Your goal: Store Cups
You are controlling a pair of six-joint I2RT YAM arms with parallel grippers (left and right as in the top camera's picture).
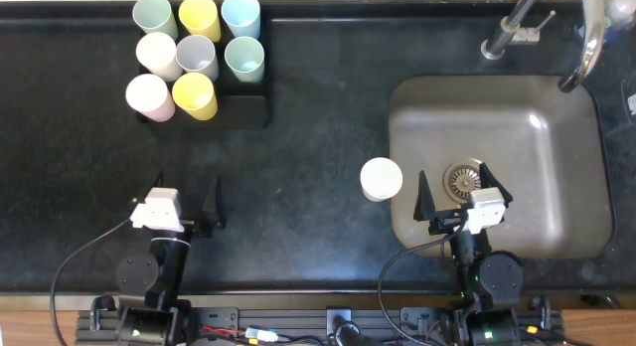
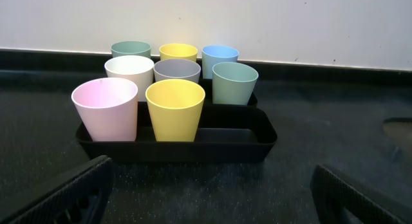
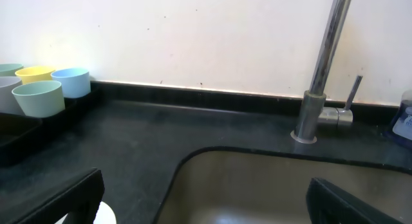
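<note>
- A lone white plastic cup [image 1: 381, 178] stands upright on the black stone worktop [image 1: 298, 167]. It is at the sink's rim, just outside the right gripper's [image 1: 459, 185] left finger and not between the fingers. In the right wrist view a sliver of it [image 3: 108, 214] shows beside that finger.
- Eight more cups stand upright in a black rectangular plastic tray [image 1: 248, 112], straight ahead of the left gripper's [image 1: 186, 194] fingers and well apart from them.
- Nearest the fingers stand a pink cup [image 2: 106, 108] and a yellow cup [image 2: 175, 108], with a bare slot of the tray [image 2: 232, 130] beside them.
- Behind those stand a white cup [image 2: 129, 68], a grey cup [image 2: 177, 69] and a pale green cup [image 2: 235, 81].
- Farthest off stand a sage green cup [image 2: 131, 50], a second yellow cup [image 2: 178, 51] and a light blue cup [image 2: 220, 53].
- The left arm is folded back close to its base. Its gripper [image 2: 206, 198] sits level and well above the worktop, fingers spread wide with nothing between them.
- The right arm is likewise drawn in near its base. Its gripper [image 3: 199, 205] is at the near edge of the steel sink [image 1: 537, 117], fingers wide apart and holding nothing.
- A chrome tap [image 3: 325, 63] rises beyond the sink, ahead of the right fingers.
</note>
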